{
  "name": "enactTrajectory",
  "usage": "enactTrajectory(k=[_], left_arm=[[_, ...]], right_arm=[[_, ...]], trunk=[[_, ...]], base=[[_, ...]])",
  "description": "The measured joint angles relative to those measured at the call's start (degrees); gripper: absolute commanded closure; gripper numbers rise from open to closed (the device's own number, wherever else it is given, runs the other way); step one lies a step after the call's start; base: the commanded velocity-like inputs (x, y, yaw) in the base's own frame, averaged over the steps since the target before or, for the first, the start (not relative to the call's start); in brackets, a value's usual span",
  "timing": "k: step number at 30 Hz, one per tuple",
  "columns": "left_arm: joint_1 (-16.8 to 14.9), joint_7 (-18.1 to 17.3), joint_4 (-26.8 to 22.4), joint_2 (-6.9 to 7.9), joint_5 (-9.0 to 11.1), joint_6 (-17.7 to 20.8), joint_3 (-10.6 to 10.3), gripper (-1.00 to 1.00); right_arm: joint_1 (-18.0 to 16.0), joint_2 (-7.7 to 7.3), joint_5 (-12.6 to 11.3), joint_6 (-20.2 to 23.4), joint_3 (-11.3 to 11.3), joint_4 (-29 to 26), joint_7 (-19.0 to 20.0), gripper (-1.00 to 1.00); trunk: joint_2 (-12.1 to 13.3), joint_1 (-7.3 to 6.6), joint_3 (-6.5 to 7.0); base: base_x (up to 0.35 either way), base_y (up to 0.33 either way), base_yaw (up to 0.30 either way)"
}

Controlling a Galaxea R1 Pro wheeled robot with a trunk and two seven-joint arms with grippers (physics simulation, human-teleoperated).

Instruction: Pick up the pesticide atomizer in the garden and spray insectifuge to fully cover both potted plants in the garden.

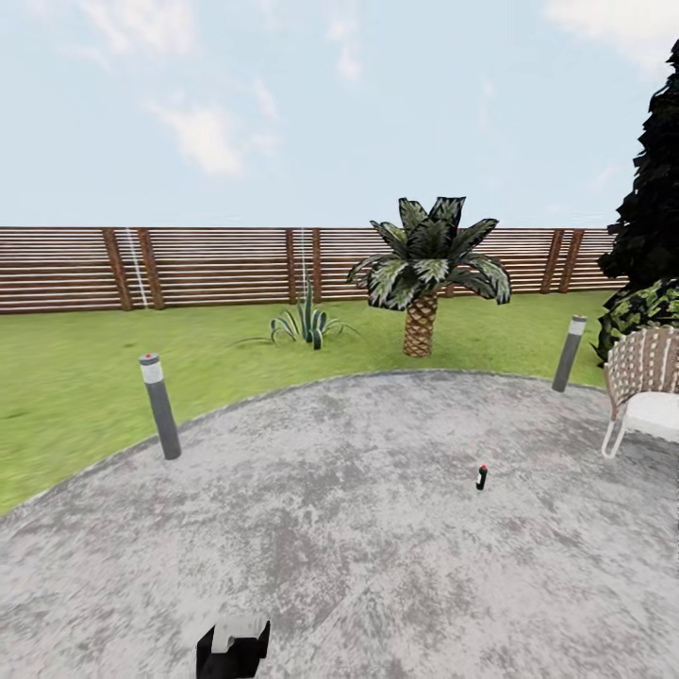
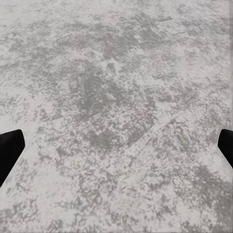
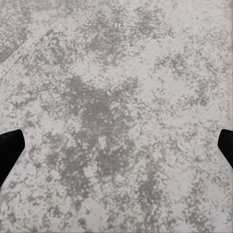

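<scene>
Closest to me, at the near edge of the head view, a black and pale part of my own body (image 1: 233, 647) sticks out over the round patio (image 1: 311, 528). Under both wrists I see the same mottled grey paving. My left gripper (image 2: 116, 145) has its two dark fingertips at the far sides of the left wrist picture, so its jaws stand wide apart with nothing between them. My right gripper (image 3: 116, 145) looks the same in the right wrist picture: jaws apart, nothing held.

The pesticide atomizer (image 1: 482, 477) stands upright on the patio, ahead of me and a little to the right, well apart from both grippers. It is small and dark with a red spot on top. I judge that the task is at its very start: the bottle is not yet picked up, nothing is sprayed, and I must first drive nearer.

Of the little pale pots with their plants I can name none with certainty. On the far lawn (image 1: 85, 377) a spiky green plant (image 1: 306, 325) grows left of a palm (image 1: 426, 273), but a pot under it I cannot make out. A grey bollard lamp (image 1: 160, 405) stands at the left edge of the paving, a chair (image 1: 646, 387) at the right, and a wooden fence (image 1: 207, 267) closes the far side.
</scene>
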Motion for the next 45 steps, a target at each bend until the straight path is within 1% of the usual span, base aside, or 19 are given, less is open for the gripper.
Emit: enactTrajectory(k=[20,31,45], left_arm=[[0.0,0.0,0.0,0.0,0.0,0.0,0.02,-1.0],[0.0,0.0,0.0,0.0,0.0,0.0,0.01,-1.0],[0.0,0.0,0.0,0.0,0.0,0.0,0.0,-1.0]], right_arm=[[0.0,0.0,0.0,0.02,-0.04,-0.01,0.07,-1.0],[0.0,0.0,0.0,0.02,-0.01,0.05,0.08,-1.0],[0.0,0.0,0.0,0.02,0.01,0.16,0.14,-1.0]], trunk=[[0.0,0.0,0.01],[0.0,0.0,0.62],[0.0,0.0,0.69]], base=[[0.325,0.0,-0.004],[0.325,0.0,0.0],[0.325,0.0,0.0]])
